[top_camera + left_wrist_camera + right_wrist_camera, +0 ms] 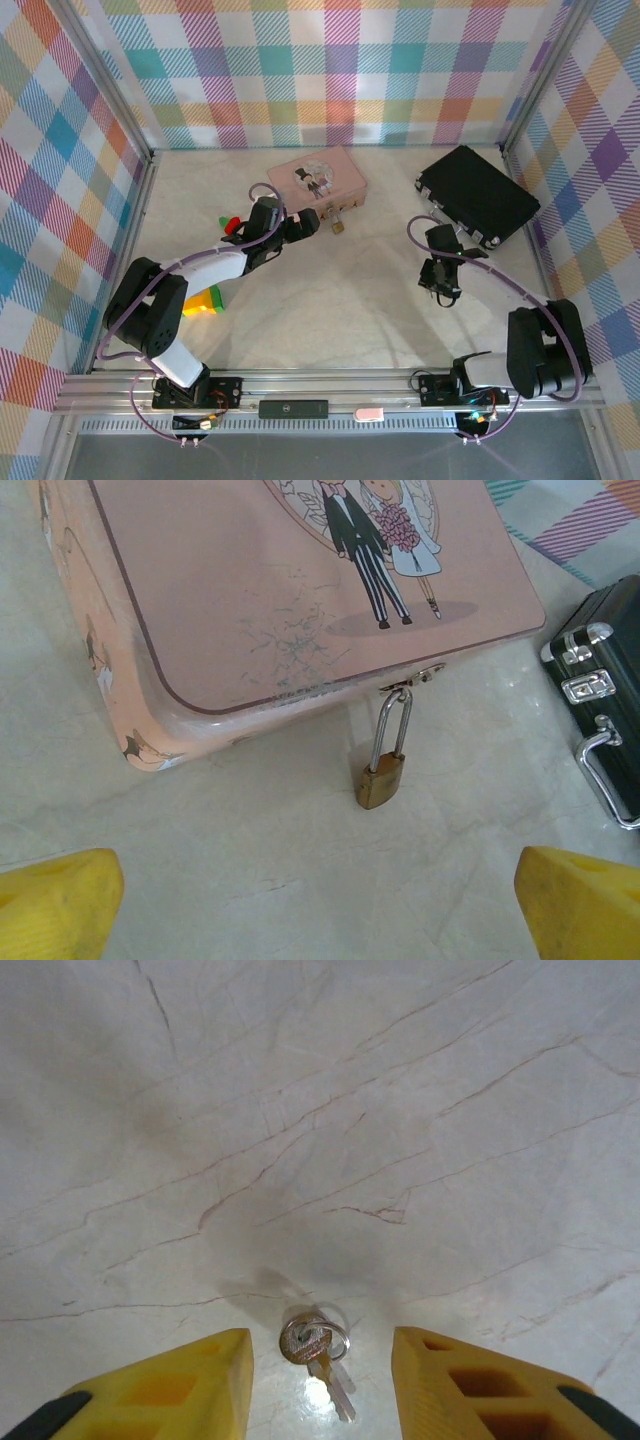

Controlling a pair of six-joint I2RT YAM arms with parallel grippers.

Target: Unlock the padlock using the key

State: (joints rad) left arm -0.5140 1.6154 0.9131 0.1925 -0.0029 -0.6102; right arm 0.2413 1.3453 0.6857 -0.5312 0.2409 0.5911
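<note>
Key [318,1352] between right tool's [320,1340] fingers [190,1380], open table [300,1110] all around

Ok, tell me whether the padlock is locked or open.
Shut, it appears: the padlock hangs from the pink box with both shackle legs down in its brass body.
</note>
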